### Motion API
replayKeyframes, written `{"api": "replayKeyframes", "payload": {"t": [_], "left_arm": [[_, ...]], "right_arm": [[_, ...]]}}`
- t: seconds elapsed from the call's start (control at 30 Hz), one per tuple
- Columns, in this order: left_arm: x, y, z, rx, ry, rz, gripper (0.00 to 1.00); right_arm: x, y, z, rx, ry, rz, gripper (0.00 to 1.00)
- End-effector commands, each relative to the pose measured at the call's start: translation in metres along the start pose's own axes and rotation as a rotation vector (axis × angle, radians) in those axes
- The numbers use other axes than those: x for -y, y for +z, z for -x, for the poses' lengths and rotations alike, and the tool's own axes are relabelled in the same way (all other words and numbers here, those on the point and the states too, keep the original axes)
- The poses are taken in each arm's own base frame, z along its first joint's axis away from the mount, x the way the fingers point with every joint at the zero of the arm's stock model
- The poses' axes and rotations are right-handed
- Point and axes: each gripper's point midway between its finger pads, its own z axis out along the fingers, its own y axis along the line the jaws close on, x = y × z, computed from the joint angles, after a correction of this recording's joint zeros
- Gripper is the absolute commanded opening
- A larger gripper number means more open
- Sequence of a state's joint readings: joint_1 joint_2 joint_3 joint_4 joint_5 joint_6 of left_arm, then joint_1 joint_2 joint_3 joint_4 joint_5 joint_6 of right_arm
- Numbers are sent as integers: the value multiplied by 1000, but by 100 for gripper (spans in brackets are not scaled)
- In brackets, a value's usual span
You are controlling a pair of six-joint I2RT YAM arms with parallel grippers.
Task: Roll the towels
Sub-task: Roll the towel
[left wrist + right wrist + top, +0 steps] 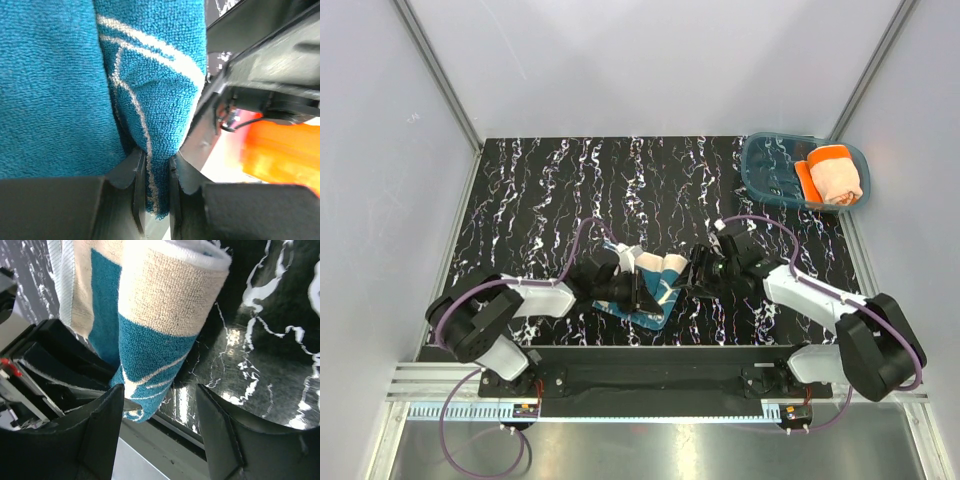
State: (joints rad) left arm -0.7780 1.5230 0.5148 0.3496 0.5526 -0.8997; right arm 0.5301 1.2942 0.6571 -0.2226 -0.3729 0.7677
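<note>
From my console I'd call this roughly half done. The orange towel (835, 175) lies rolled up inside the blue plastic tray (757, 153) at the far right corner of the table (540, 190), so I count that one as finished. The teal towel (657, 283) is the one in hand: it sits at the near middle of the table between my two arms, bunched and partly wound, with its cream back showing on the outside of a loose roll and a flat tail of cloth lying on the table beneath it. By my reading, what is left is to finish and tighten that roll, and probably to set it in the tray beside the orange one. The left gripper (156, 165) is pressed nearly together on a thin fold of the teal towel, the terry pinched between its two pads with a bit of the edge poking out below them. The right gripper (159, 395) stands spread wide, its fingers on either side of the roll's lower end and not clamped on it. The cloth hangs closer to the finger on the left of that view, and I cannot tell whether it touches.
</note>
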Motion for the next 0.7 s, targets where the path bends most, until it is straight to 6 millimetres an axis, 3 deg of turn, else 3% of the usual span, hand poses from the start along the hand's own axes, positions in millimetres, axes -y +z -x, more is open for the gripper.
{"api": "replayKeyframes", "payload": {"t": [0.0, 0.2, 0.37, 0.67], "left_arm": [[14, -3, -8, -45, -83, -137, 5], [9, -3, -8, -38, -128, -165, 5], [0, -10, -3, -10, -170, -154, 5], [-18, -12, -1, 8, -257, -132, 4]], "right_arm": [[-32, 5, 11, 40, -31, 168, 66], [-28, 20, 11, 37, -22, 195, 67], [-20, 28, -1, 7, 1, 191, 67], [-21, 21, -2, 40, -2, 194, 69]]}}
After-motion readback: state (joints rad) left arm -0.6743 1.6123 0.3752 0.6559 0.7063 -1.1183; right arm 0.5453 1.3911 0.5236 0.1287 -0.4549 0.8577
